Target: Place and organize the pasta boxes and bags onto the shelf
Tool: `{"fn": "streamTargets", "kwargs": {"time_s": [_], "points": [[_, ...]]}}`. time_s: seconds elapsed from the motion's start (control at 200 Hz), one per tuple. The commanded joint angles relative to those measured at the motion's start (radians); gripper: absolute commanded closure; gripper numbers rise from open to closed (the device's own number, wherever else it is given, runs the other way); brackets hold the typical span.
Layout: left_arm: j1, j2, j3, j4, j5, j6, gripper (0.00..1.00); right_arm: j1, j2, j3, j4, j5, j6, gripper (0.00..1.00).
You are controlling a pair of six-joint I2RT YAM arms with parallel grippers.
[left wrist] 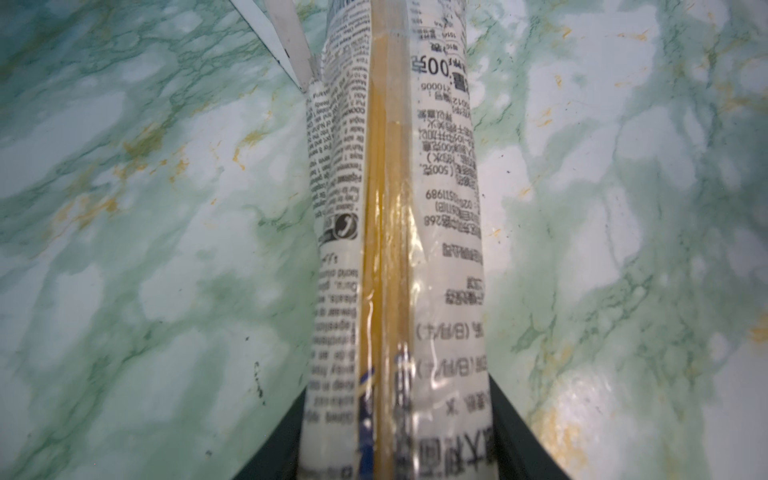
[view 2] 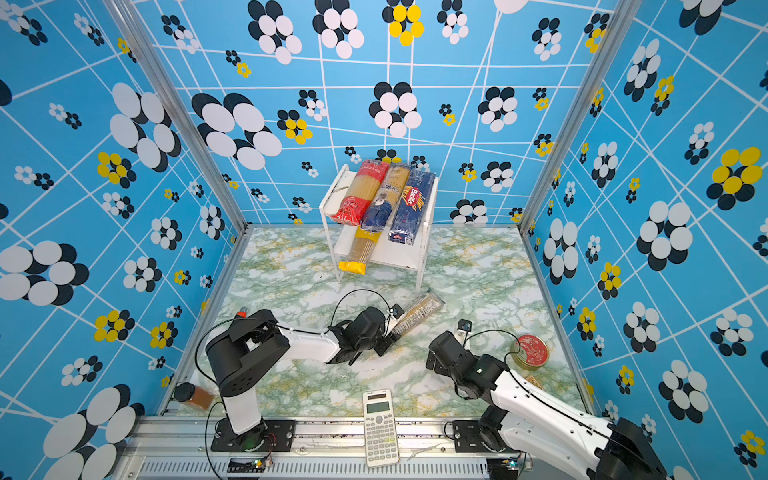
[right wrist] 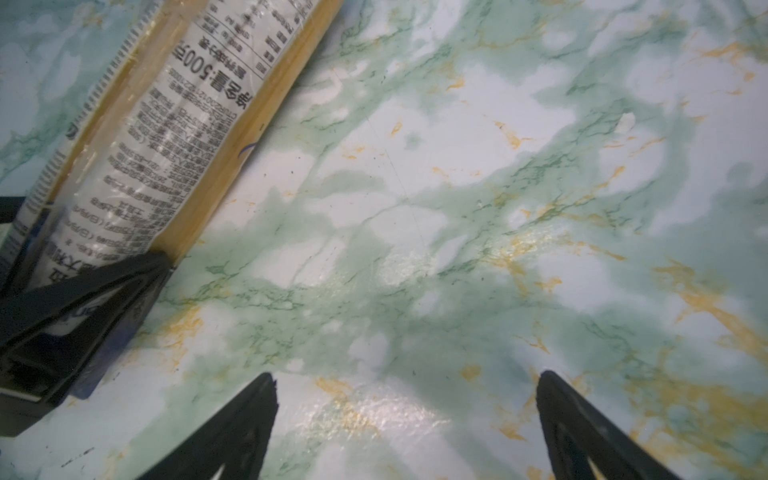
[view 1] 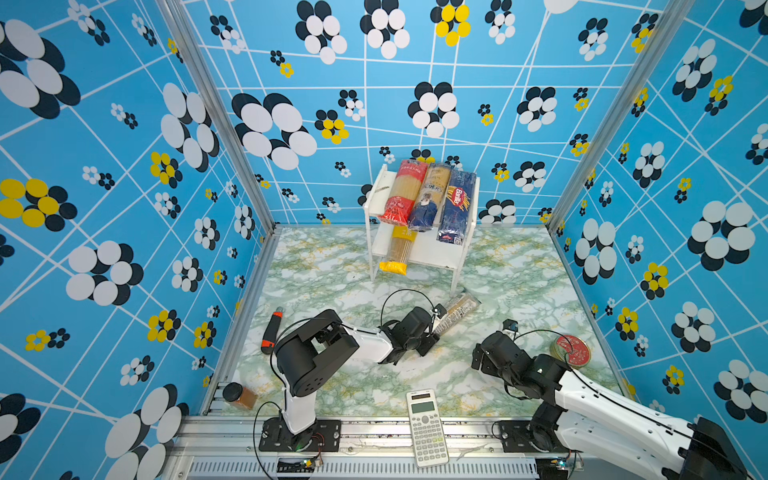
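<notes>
The white shelf (view 1: 434, 254) stands at the back of the marble table. Its top board holds a red-ended bag (view 1: 404, 193), a navy-ended bag (view 1: 430, 199) and the blue Barilla box (view 1: 457, 205). A yellow bag (view 1: 400, 251) lies on the lower board and sticks out in front. A clear spaghetti bag (view 1: 459, 309) (left wrist: 395, 208) (right wrist: 178, 124) lies slanted on the table before the shelf. My left gripper (view 1: 437, 323) (left wrist: 399, 384) is shut on its near end, fingers pressed to both sides. My right gripper (view 1: 478, 358) (right wrist: 405, 378) hangs open over bare table to the right.
A white calculator (view 1: 426, 428) lies at the front edge. A black-and-orange utility knife (view 1: 272, 330) rests by the left wall. A round red-lidded tin (view 1: 570, 351) sits at the right, and a spice jar (view 1: 239, 395) at the front left corner.
</notes>
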Motion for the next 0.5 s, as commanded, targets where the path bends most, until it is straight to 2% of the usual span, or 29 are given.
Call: {"fn": "streamTargets", "kwargs": {"time_s": [0.0,0.155,0.3,0.495], "points": [[-0.005,0.018,-0.063,-0.143,0.030,-0.007,0.53,-0.010,-0.005,-0.007,-0.030,0.017,0.010,0.01],[-0.004,0.014,-0.053,-0.172,0.036,-0.018,0.70,-0.010,-0.006,-0.010,-0.031,0.017,0.014,0.01],[-0.003,-0.002,-0.063,-0.181,0.060,-0.048,0.76,-0.010,-0.011,-0.008,-0.042,0.018,0.015,0.01],[0.008,-0.106,-0.090,-0.202,0.103,-0.093,0.81,-0.010,-0.028,-0.011,-0.049,0.023,0.019,0.01]]}}
